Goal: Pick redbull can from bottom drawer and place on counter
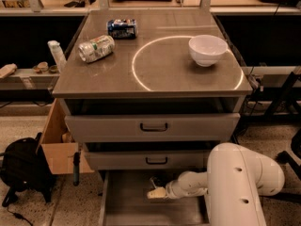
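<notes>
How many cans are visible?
2: a silver-green can and a dark blue can lying on the counter, rear left. The gripper is in the bottom drawer; one may be hidden there.

One view for you to work from. Camera sits high in front of cabinet, faces it head-on, tilts down. You look along tabletop [160,62] from front edge to back rail, with white circle [132,64] near middle of frame. Middle distance: full cabinet width fits, with floor showing on both sides. Bottom drawer [131,206] cut off by lower frame edge. Arm [240,187] enters lower right, nearest lens, bulks large. Claw [157,193] low centre, over bottom drawer floor, pointing left.
</notes>
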`<state>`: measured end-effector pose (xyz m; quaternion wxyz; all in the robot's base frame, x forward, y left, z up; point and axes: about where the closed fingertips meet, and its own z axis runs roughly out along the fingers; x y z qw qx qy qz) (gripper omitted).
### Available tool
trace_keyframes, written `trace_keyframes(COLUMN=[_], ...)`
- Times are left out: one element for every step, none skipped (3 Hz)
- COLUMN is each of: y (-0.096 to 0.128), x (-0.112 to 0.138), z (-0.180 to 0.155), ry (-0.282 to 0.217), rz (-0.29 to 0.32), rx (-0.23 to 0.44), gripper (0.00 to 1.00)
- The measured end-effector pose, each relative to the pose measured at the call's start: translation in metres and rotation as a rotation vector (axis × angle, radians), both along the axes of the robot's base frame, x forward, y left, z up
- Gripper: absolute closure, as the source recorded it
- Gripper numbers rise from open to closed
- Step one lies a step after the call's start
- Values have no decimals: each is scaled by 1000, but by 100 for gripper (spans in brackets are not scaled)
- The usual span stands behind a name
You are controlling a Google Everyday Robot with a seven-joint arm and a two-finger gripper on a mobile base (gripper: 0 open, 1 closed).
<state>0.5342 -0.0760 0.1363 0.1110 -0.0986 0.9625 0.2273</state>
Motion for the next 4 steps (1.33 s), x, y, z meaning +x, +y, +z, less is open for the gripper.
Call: trace_keyframes(y=[11, 19, 19, 19], x=[7, 11, 11, 11], z=[-6, -22, -21, -21], ry=[-9, 9, 12, 12], rz=[4, 5, 4, 4], rx=[-11, -23, -26, -26], gripper=[0, 0, 0, 18])
